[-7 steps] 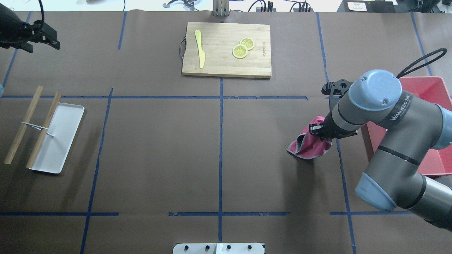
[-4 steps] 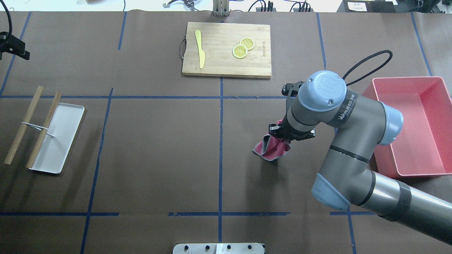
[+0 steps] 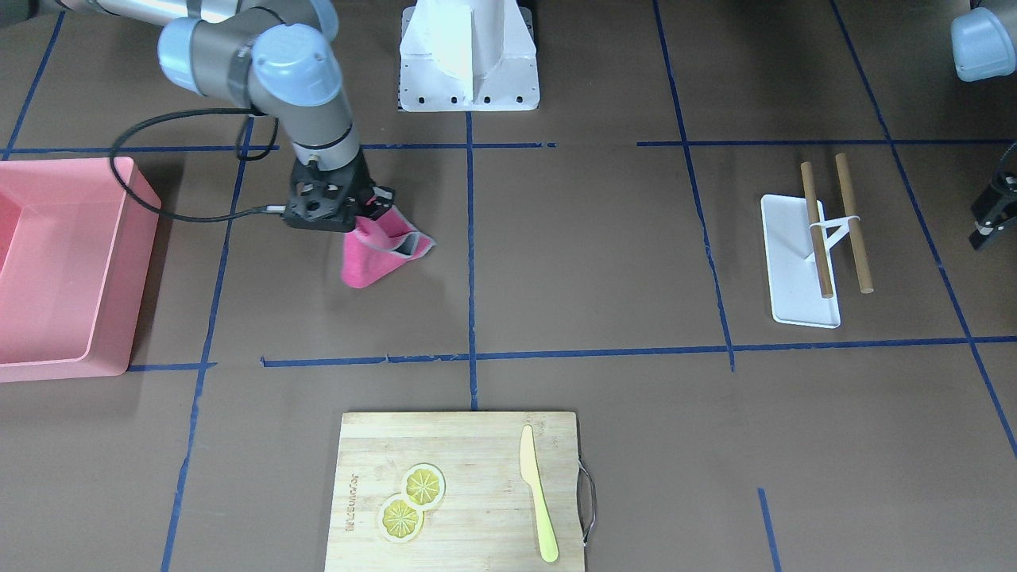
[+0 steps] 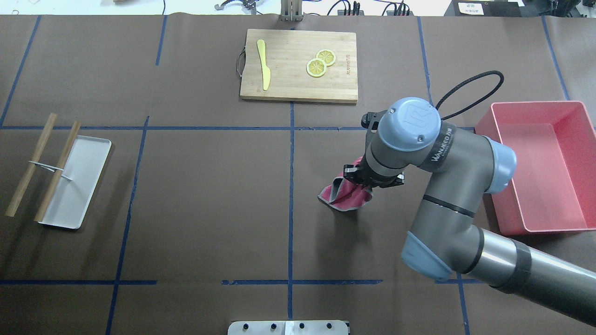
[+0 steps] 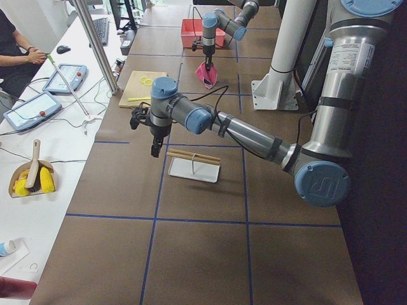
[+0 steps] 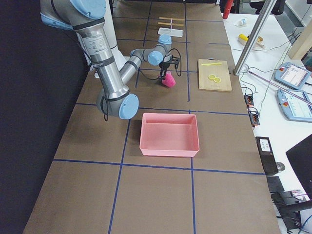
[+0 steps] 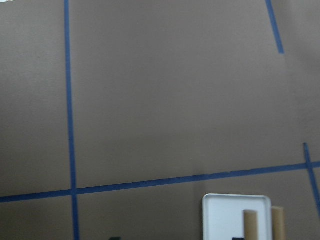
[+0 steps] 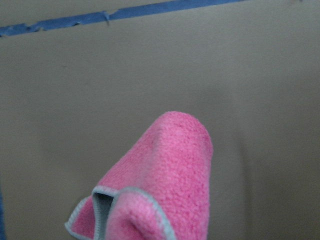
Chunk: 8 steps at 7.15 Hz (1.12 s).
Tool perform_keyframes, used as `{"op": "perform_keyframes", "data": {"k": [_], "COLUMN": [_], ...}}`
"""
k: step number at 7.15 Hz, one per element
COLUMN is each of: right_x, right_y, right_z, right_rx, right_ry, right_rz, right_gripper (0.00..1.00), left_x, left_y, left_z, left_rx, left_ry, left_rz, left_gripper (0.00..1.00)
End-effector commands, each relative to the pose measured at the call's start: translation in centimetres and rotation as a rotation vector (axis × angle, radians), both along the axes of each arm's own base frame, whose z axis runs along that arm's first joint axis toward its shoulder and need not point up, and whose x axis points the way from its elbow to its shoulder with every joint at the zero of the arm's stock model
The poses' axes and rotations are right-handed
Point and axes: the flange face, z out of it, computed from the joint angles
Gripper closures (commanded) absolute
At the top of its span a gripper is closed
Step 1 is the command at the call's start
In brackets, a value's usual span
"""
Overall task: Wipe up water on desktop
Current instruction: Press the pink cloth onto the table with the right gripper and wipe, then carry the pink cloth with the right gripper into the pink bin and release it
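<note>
The desktop is brown with blue tape lines; no water shows on it. My right gripper is shut on a pink cloth, which hangs bunched from it just above the desktop, right of the centre tape line. The cloth also shows in the front view under the right gripper, and in the lower middle of the right wrist view. My left gripper hangs above the desktop beyond the white tray, empty, its jaws apart. It is outside the overhead view.
A bamboo cutting board with a yellow knife and two lemon slices lies at the far middle. A pink bin stands at the right. A white tray with two wooden sticks lies at the left.
My right arm has carried the pink cloth leftward, from beside the pink bin toward the centre line. My left gripper has moved out of the overhead view at the left.
</note>
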Motion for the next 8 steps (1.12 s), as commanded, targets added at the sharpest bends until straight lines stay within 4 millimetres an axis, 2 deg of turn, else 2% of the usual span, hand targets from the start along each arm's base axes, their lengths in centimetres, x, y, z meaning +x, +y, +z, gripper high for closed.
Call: {"op": "perform_keyframes", "data": {"k": [1, 2, 3, 4, 5, 6, 7, 8], "right_x": [9.3, 14.5, 19.0, 24.3, 31.2, 37.1, 39.6, 40.1], "right_y": [-0.2, -2.7, -4.9, -6.4, -7.9, -7.7, -6.8, -5.6], "right_z": [4.1, 4.1, 5.0, 6.0, 7.8, 11.5, 14.5, 17.1], "right_rx": [0.066, 0.056, 0.096, 0.127, 0.141, 0.154, 0.158, 0.11], "right_ry": [0.03, -0.006, 0.013, 0.057, 0.077, 0.106, 0.123, 0.127], "right_rz": [-0.03, -0.001, -0.028, -0.071, -0.128, -0.18, -0.222, -0.225], "right_gripper": [1.0, 1.0, 1.0, 1.0, 1.0, 1.0, 1.0, 0.99], "left_x": [-1.3, -1.7, -2.7, -2.6, -2.6, -3.2, -3.1, -3.2], "left_y": [1.8, 2.8, 3.0, 3.2, 3.4, 3.5, 3.4, 3.4], "left_z": [3.0, 4.9, 6.8, 7.8, 7.6, 7.0, 7.1, 6.7], "left_rx": [-0.036, -0.006, -0.058, -0.096, -0.104, -0.102, -0.103, -0.096], "left_ry": [-0.017, -0.042, -0.02, 0.042, 0.099, 0.13, 0.13, 0.132], "left_rz": [0.006, 0.091, 0.107, 0.119, 0.128, 0.122, 0.123, 0.123], "left_gripper": [0.18, 0.17, 0.16, 0.15, 0.13, 0.13, 0.1, 0.1]}}
